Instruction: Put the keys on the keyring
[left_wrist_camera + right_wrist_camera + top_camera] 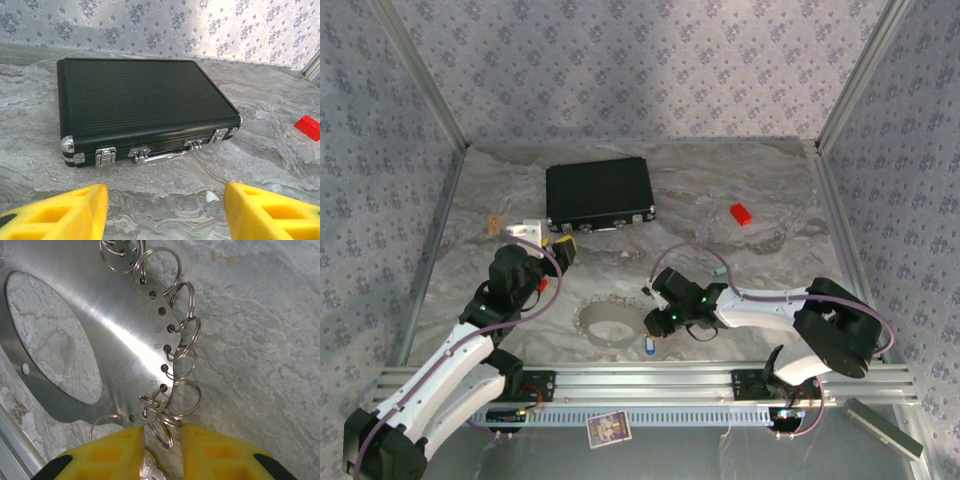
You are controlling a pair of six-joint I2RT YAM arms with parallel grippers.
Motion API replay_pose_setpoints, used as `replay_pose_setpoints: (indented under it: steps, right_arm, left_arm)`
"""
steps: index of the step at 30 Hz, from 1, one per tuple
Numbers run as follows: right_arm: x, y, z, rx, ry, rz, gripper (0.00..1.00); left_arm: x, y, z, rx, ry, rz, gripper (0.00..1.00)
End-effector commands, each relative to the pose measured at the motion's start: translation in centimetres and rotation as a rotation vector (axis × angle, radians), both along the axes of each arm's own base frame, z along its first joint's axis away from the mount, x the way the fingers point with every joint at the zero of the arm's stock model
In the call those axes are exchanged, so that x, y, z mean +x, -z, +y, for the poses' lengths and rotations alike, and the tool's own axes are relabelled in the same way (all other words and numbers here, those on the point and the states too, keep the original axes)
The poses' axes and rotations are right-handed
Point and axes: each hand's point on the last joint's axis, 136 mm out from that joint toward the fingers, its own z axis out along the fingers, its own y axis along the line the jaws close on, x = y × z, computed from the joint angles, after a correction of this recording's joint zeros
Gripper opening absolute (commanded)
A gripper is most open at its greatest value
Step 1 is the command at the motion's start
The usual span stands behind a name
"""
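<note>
The keyring [592,322] is a flat metal oval lying on the marble table near the front, and in the right wrist view the keyring [125,340] shows a row of holes carrying several split rings. My right gripper [655,322] is at its right edge. The right gripper [163,430] has its jaws narrowly apart around one split ring [165,432], and a key's metal blade [151,469] lies in the gap against the left finger. The blue-headed key [650,347] shows just below that gripper. A pale green key [718,270] lies behind the right arm. My left gripper [563,247] hovers open and empty; its fingers point toward the black case.
A closed black case [598,193] sits at the back, directly ahead of the left gripper, where the case [140,95] shows latches and a handle. A red block [740,213] lies to its right and shows again as the red block [308,127]. Aluminium rails border the table.
</note>
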Motion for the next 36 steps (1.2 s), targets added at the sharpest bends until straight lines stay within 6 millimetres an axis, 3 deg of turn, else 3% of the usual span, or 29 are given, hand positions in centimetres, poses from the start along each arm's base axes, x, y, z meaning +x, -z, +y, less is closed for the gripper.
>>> replay_pose_setpoints:
  steps: [1,24,36]
  right_arm:
    - [-0.2,-0.1,0.5,0.008,-0.022,0.004,0.23]
    - [-0.1,-0.5,1.8,0.043,-0.049,-0.014,0.19]
    - [0.9,-1.8,1.8,0.068,-0.045,-0.050,0.00]
  left_arm:
    - [0.2,-1.4,-0.2,-0.027,0.005,-0.033,0.62]
    - [0.3,-1.3,-0.1,-0.027,0.002,-0.033,0.62]
    - [0.3,-1.2,-0.1,-0.022,0.000,-0.031,0.62]
